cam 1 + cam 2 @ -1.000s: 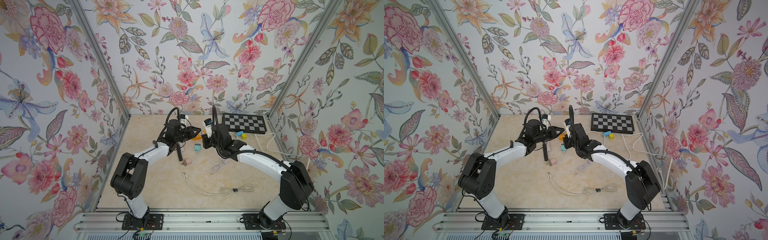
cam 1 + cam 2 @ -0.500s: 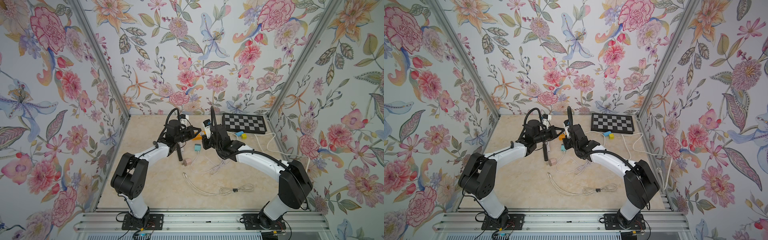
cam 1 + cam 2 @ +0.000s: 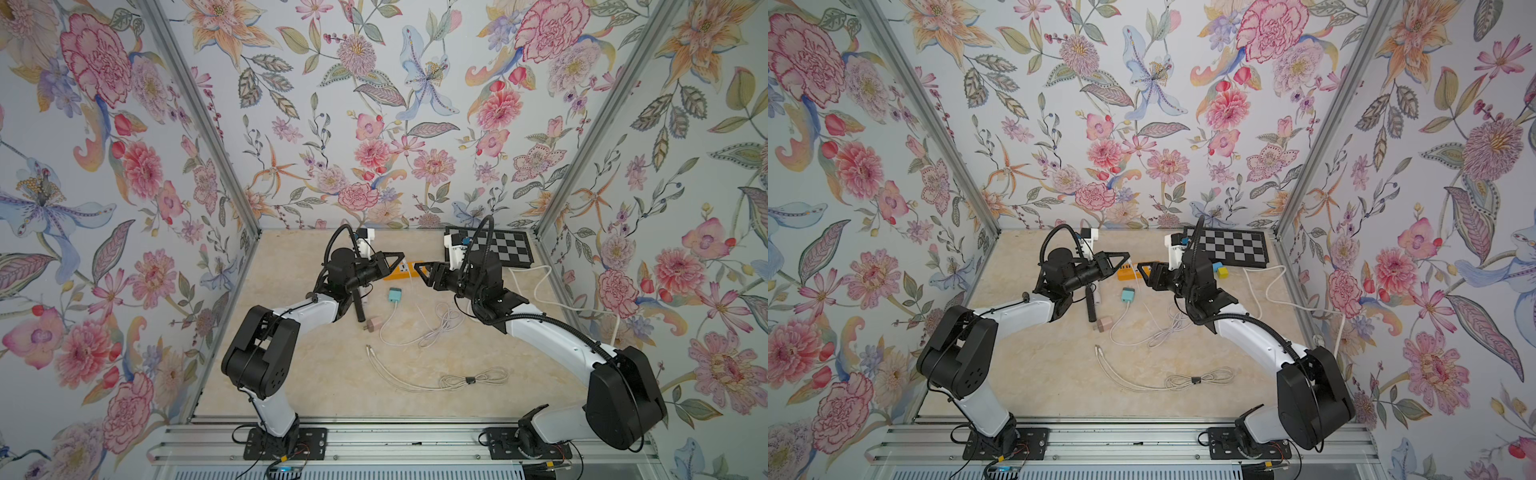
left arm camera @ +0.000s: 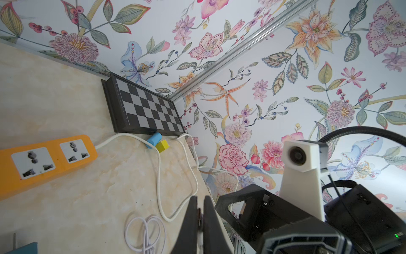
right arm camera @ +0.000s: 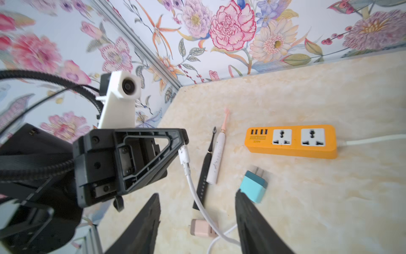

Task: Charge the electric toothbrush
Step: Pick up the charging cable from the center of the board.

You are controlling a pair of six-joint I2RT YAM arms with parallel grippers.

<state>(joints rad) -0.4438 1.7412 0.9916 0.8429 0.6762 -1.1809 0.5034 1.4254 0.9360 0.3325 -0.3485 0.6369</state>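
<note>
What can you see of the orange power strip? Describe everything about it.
The power strip is an orange, plastic-looking bar lying flat on the table. Its top has four USB ports at one end, then two white sockets, all empty. A white cord leaves the other end. Only the table touches it; the teal charger lies nearby, apart.

This is a robot test cell, not a home. Flowered wallpaper (image 3: 374, 83) covers panel walls held by bare aluminium posts (image 3: 200, 116) around a marble-look desk (image 3: 316, 374). A left arm (image 3: 299, 309) and a right arm (image 3: 552, 332) are bolted to a metal rail (image 3: 395, 446) at the desk's near edge, and a checkerboard (image 3: 509, 249) lies in its far right corner.
</note>
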